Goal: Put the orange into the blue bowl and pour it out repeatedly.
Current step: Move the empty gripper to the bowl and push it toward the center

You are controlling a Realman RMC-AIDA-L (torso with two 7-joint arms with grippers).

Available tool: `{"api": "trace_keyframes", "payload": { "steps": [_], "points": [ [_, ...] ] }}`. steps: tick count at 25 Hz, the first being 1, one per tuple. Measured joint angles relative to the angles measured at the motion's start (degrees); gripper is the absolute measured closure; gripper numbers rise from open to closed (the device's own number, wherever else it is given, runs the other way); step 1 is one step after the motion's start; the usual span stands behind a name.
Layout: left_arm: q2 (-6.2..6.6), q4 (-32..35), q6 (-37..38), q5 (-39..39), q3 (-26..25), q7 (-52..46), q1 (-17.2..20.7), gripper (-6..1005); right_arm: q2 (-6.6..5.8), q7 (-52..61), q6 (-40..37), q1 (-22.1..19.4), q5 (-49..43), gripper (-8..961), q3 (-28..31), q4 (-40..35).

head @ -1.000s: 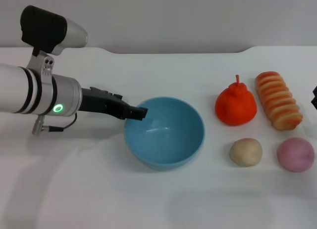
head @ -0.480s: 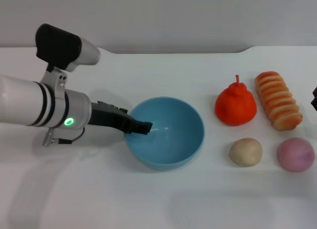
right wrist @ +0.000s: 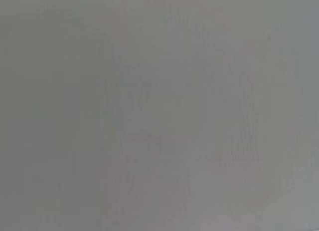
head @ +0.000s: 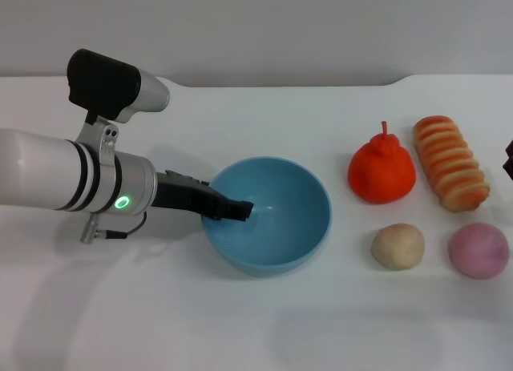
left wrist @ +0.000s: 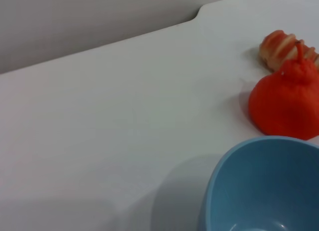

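Left gripper (head: 239,210) farther over blue bowl (head: 300,241) rim, finger state unclear, orange (head: 381,172) unmoved

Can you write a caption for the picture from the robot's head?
Left gripper at the empty blue bowl rim; the orange waits beside it.

A white table (head: 240,339) carried everything. On it stood the blue bowl (head: 296,227), and well to its right sat the orange (head: 381,172) just beside a ridged bread loaf (head: 450,162). Nearer the front edge lay a beige ball (head: 397,246) and a pink ball (head: 478,250).
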Motion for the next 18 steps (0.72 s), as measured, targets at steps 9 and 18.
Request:
{"api": "trace_keyframes", "payload": {
  "steps": [9,18],
  "points": [
    [0.28,-5.22,-0.39,-3.33,-0.63,0.09,-1.97,375,0.0,0.22,0.02,0.02,0.0,125,0.0,0.0],
    [0.2,-5.3,-0.39,-4.04,-2.27,0.1,-2.01,783,0.0,0.24,0.02,-0.06,0.0,126,0.0,0.0]
  ]
}}
